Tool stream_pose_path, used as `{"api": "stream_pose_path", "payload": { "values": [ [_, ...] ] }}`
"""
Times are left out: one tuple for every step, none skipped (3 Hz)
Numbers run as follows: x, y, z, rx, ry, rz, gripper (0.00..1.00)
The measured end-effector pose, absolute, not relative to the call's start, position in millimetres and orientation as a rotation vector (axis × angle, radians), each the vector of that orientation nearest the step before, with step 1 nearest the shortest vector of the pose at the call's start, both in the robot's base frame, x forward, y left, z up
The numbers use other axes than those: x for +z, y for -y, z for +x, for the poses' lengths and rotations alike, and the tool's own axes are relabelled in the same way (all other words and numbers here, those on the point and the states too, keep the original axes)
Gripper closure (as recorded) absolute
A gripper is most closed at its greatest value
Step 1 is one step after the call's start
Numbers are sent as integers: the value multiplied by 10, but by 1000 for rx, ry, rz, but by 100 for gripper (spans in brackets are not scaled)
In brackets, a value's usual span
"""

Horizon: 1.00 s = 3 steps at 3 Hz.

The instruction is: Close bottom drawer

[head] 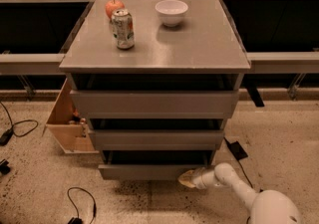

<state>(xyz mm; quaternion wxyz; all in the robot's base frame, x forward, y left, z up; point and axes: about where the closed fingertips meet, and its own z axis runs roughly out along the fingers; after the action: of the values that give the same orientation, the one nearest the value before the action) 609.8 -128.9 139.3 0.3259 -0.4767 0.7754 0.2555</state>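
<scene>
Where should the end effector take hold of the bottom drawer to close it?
The bottom drawer has no handle: push its flat front square-on from the open side, near the middle. The end effector sits at its right end, near the floor.

A smooth white arm (234, 184) of rounded, tube-like segments is seen, swelling into a bulbous white shell (274, 209) at the lower right; the gripper (188, 179), low and right of centre, is tipped in pale tan
</scene>
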Motion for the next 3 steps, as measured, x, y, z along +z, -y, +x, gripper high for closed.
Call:
{"api": "stream_pose_path", "payload": {
  "values": [
    [1423, 1316, 6166, 660, -2029, -1243, 100],
    [1453, 1344, 6233, 649, -2026, -1234, 100],
    [1482, 1375, 6299, 640, -2023, -1224, 100]
  ]
}}
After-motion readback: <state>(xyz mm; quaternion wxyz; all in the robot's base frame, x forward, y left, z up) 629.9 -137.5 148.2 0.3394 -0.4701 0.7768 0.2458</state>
